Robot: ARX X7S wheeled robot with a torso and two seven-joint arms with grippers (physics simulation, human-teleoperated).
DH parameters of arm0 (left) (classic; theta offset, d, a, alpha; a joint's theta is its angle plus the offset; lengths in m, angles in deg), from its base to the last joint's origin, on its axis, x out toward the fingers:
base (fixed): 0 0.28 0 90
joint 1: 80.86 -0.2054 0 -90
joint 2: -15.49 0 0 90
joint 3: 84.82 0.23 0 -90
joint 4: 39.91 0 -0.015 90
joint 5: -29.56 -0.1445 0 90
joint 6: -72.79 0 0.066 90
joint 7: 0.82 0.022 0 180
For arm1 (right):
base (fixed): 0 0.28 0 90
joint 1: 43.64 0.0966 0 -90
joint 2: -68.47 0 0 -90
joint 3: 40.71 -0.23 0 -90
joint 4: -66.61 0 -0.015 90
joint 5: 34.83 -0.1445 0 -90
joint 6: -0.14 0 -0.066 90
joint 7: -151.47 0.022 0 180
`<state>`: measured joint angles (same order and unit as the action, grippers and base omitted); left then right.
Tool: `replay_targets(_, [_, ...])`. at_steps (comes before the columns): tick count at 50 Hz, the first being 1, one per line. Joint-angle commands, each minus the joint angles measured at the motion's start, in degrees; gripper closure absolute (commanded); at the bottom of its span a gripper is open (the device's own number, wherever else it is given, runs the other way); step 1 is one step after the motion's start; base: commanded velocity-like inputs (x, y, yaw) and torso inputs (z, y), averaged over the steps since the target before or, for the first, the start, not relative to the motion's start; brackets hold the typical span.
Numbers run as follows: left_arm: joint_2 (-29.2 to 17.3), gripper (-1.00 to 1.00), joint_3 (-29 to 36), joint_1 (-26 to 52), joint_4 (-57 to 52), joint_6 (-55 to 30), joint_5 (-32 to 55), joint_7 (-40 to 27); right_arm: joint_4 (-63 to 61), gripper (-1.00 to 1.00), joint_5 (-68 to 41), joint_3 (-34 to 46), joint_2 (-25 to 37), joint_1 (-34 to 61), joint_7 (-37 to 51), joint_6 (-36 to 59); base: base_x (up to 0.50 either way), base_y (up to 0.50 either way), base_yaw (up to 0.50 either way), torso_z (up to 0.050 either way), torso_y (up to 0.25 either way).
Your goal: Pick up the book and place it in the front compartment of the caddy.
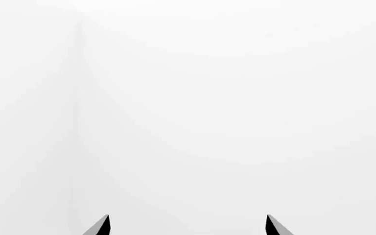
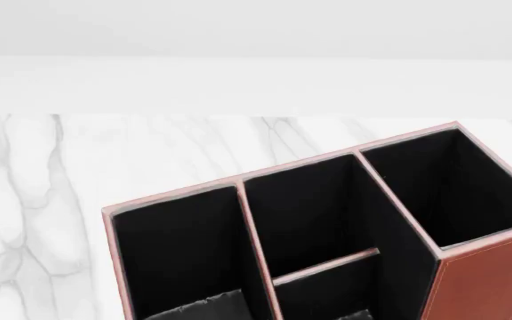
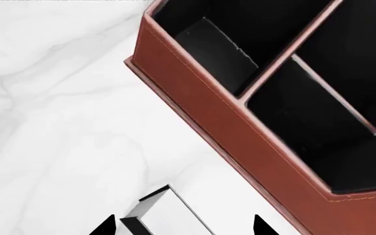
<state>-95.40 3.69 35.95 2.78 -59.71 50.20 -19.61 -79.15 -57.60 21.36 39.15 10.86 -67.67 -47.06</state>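
1. Right gripper [image 3: 182,226] jaws spread, book [image 3: 168,213] lying on the desk [image 3: 57,122] between the tips, not clamped.
2. Caddy [image 3: 240,127] near the book, apart from it; front compartment [image 2: 327,293] empty.
3. Left gripper [image 1: 188,226] open, facing blank white.

white marble tabletop [image 2: 149,153], plain white wall [image 2: 256,27]
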Motion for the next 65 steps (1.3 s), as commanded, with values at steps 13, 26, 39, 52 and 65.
replay_targets(13, [0.97,-1.00,-1.02,-0.33,0.37,0.71,-0.18,0.89,-1.22,-1.00,5.87,-15.40,2.98,-4.04,-10.88,3.64,0.00,0.00,0.00,0.000,0.000])
replay_targets(26, [0.69,-1.00,-1.18,-0.29,0.38,0.72,0.16,0.63,-0.50,-1.00,7.88,-12.74,5.60,-3.77,-11.88,3.31,0.00,0.00,0.00,0.000,0.000])
replay_targets(39, [0.43,-1.00,-1.07,-0.19,0.69,0.92,0.36,0.46,1.96,-1.00,6.29,-9.41,10.80,-0.18,-11.96,3.83,0.00,0.00,0.00,0.000,0.000])
replay_targets(52, [0.27,-1.00,-1.05,-0.20,0.88,1.14,0.63,0.25,4.01,-1.00,4.54,-7.42,14.61,2.76,-11.79,3.97,0.00,0.00,0.00,0.000,0.000])
replay_targets(65, [0.14,-1.00,-0.82,-0.25,0.90,1.31,0.81,-0.02,5.36,-1.00,2.55,-2.45,18.09,4.85,-8.31,3.08,0.00,0.00,0.00,0.000,0.000])
